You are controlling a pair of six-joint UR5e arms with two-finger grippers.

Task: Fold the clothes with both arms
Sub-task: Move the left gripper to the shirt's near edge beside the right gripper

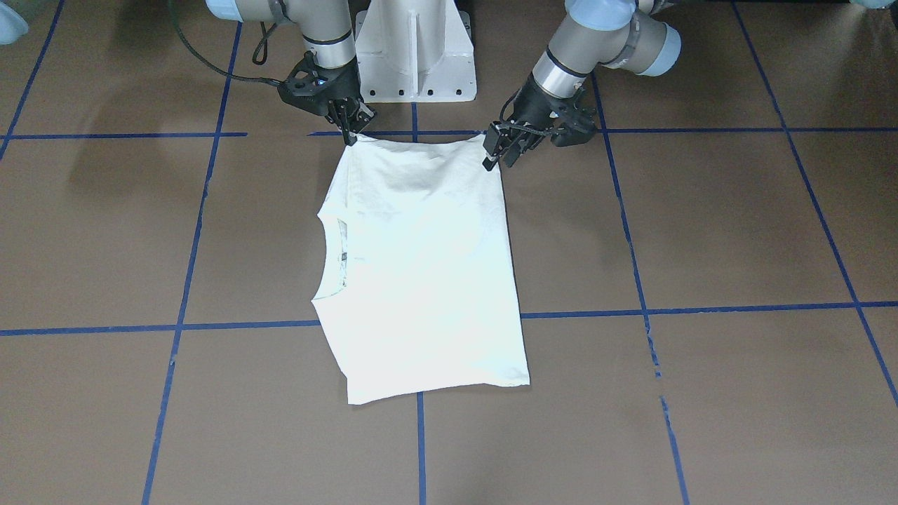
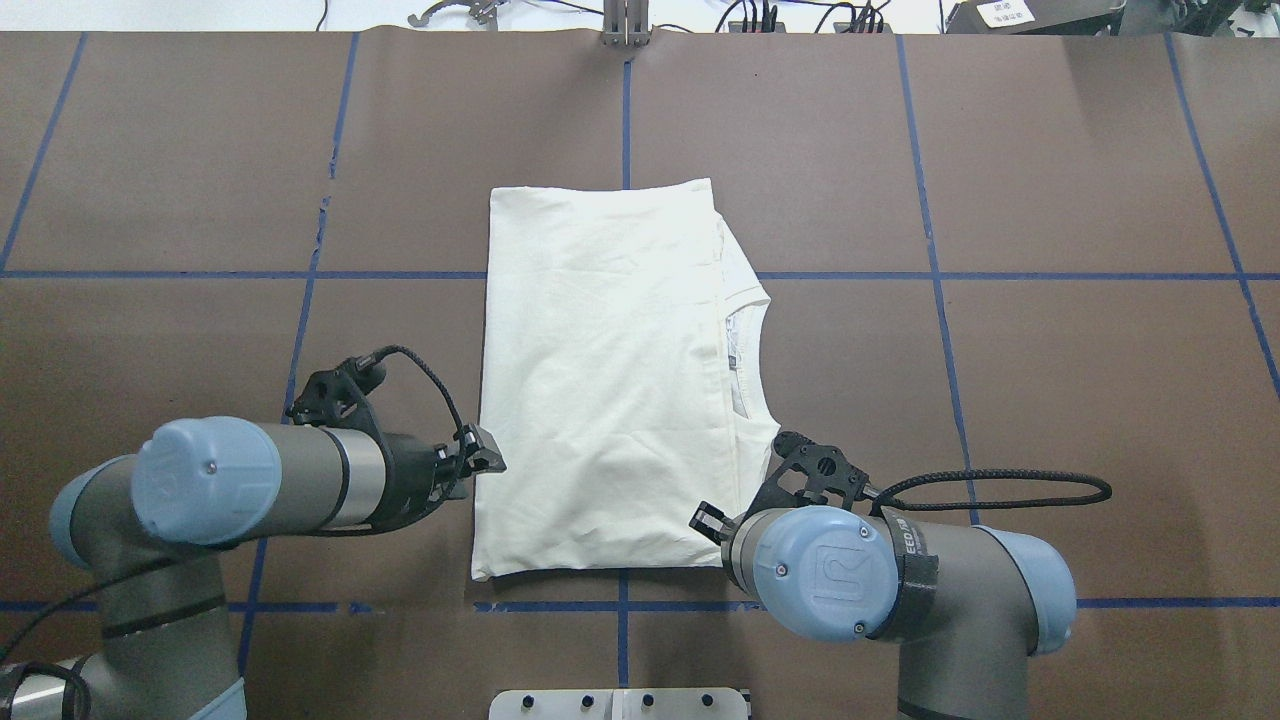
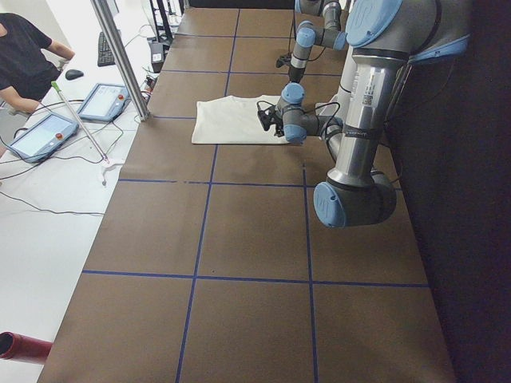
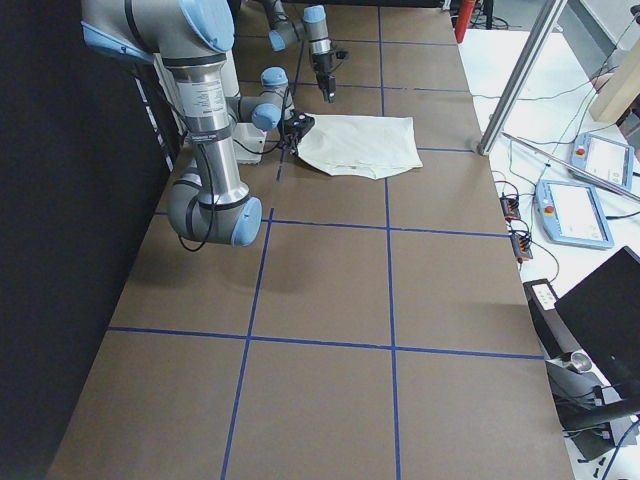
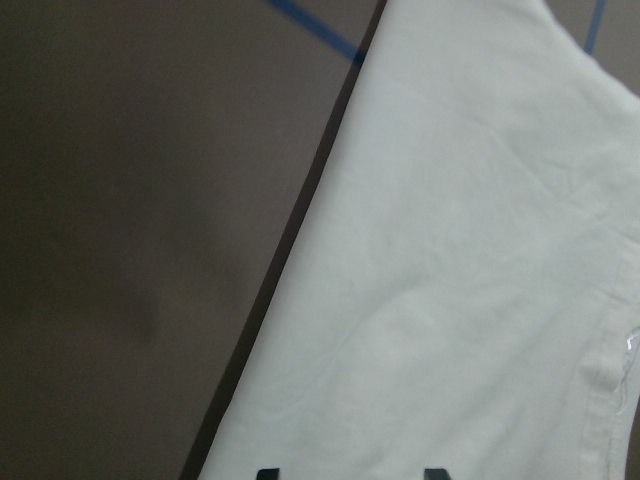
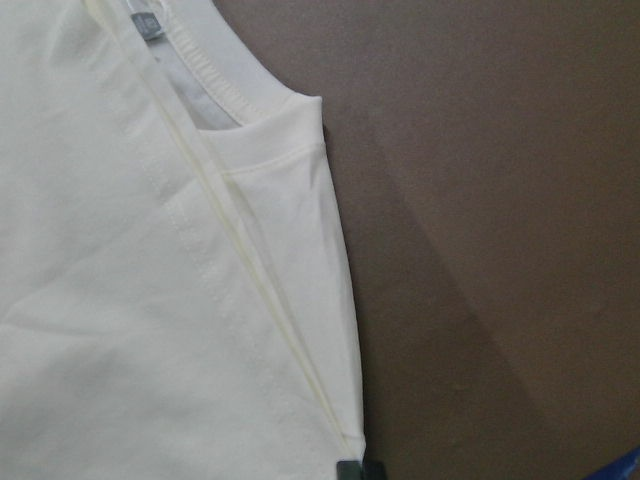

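The cream shirt (image 1: 421, 266) lies folded on the brown table with its plain reverse up, and no graphic shows. Its ribbed neckline (image 2: 745, 350) faces the robot's right. My right gripper (image 1: 350, 137) is shut on the shirt's near right corner, and the right wrist view shows its tips (image 6: 360, 470) together at that corner. In the overhead view the right wrist hides it. My left gripper (image 1: 499, 160) is open at the shirt's near left edge (image 2: 487, 458). In the left wrist view its fingertips (image 5: 265, 472) stand apart over the cloth (image 5: 450, 280).
The white pedestal (image 1: 415, 49) stands between the arm bases, just behind the shirt's near edge. Blue tape lines (image 2: 940, 275) cross the brown table. A metal post (image 3: 120, 56) stands at the far edge, with tablets (image 3: 44, 136) beyond it on a white bench.
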